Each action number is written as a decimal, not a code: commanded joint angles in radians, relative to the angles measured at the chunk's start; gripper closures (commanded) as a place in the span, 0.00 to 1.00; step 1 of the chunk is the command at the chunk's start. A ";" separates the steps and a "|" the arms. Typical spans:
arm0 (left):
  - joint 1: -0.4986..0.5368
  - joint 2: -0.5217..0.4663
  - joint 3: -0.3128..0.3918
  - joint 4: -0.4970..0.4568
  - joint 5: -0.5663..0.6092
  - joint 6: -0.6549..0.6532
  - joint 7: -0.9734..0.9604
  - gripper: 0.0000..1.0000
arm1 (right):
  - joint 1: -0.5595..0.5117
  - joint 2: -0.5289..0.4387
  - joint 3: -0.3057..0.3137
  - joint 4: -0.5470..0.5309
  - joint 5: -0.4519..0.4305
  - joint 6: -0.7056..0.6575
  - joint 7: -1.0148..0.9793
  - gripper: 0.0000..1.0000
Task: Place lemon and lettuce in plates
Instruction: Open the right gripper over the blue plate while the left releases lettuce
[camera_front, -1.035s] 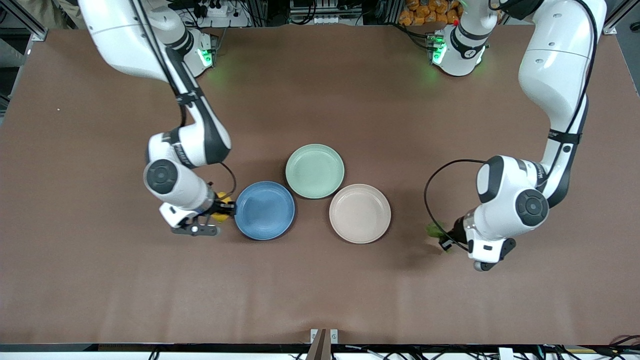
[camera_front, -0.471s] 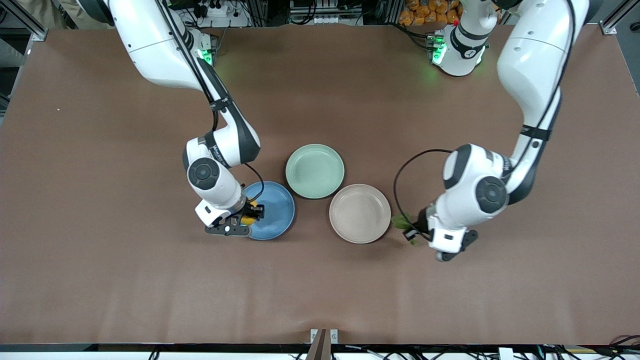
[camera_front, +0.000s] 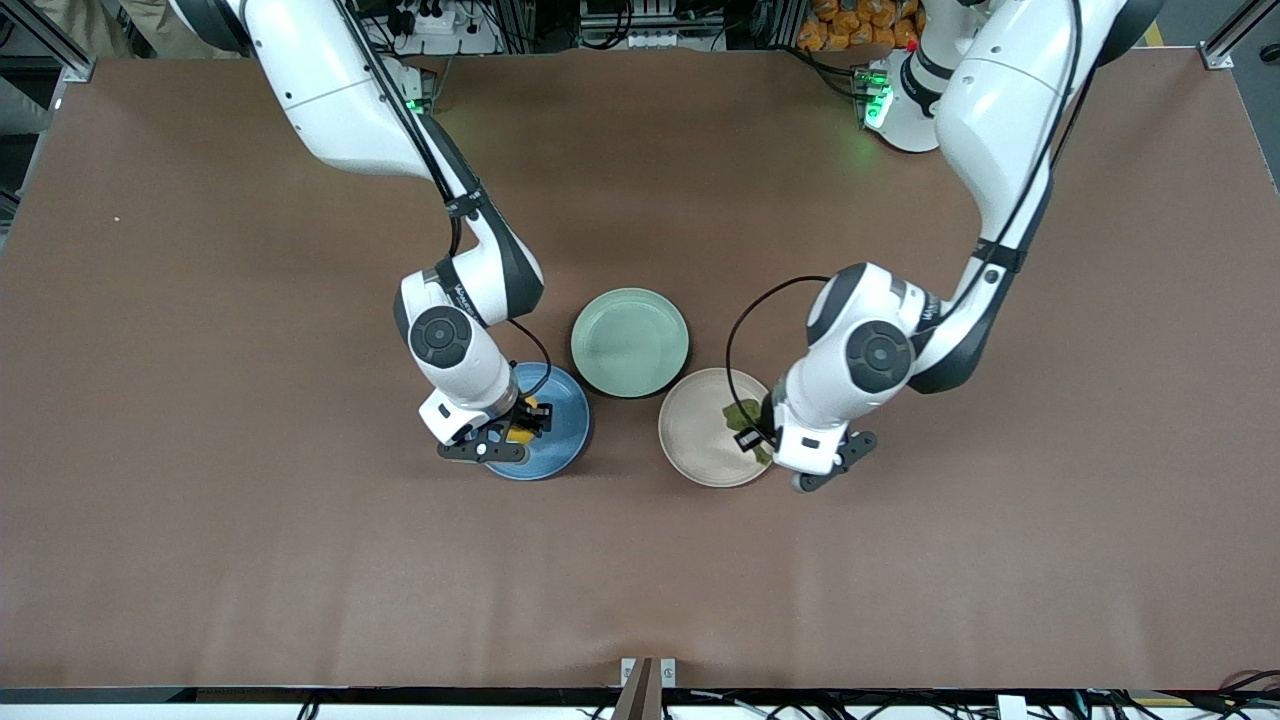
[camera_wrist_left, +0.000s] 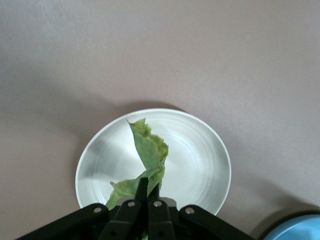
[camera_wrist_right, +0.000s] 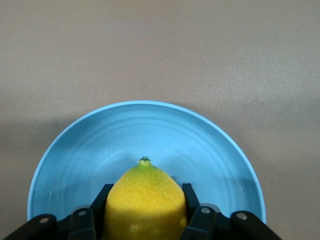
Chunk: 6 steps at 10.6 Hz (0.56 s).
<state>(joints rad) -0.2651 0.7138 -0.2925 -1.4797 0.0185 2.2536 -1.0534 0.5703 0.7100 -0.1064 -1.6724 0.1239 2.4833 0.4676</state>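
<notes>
My right gripper (camera_front: 522, 424) is shut on the yellow lemon (camera_front: 520, 432) and holds it over the blue plate (camera_front: 562, 428). In the right wrist view the lemon (camera_wrist_right: 145, 202) sits between the jaws above the blue plate (camera_wrist_right: 90, 150). My left gripper (camera_front: 752, 434) is shut on the green lettuce (camera_front: 742, 414) and holds it over the beige plate (camera_front: 695, 430). In the left wrist view the lettuce (camera_wrist_left: 147, 152) hangs from the closed jaws above the beige plate (camera_wrist_left: 200, 155).
A mint-green plate (camera_front: 630, 341) lies between the two plates, farther from the front camera. The brown table (camera_front: 640, 580) spreads wide around the plates. The blue plate's rim (camera_wrist_left: 295, 230) shows at a corner of the left wrist view.
My right gripper has carried the lemon from beside the blue plate to over it. My left gripper has carried the lettuce from the table toward the left arm's end to over the beige plate.
</notes>
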 joint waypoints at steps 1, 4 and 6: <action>-0.023 0.007 0.012 -0.005 0.034 0.000 -0.036 1.00 | 0.006 0.026 -0.009 0.023 0.003 0.012 0.017 0.80; -0.010 0.000 0.010 -0.007 0.043 -0.003 0.009 0.00 | 0.002 0.029 -0.009 0.023 0.005 0.012 0.034 0.11; -0.002 -0.007 0.012 -0.005 0.043 -0.009 0.010 0.00 | 0.013 0.025 -0.012 0.026 0.000 0.009 0.039 0.00</action>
<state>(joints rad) -0.2715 0.7251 -0.2839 -1.4813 0.0389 2.2536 -1.0508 0.5723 0.7274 -0.1101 -1.6685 0.1237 2.4969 0.4822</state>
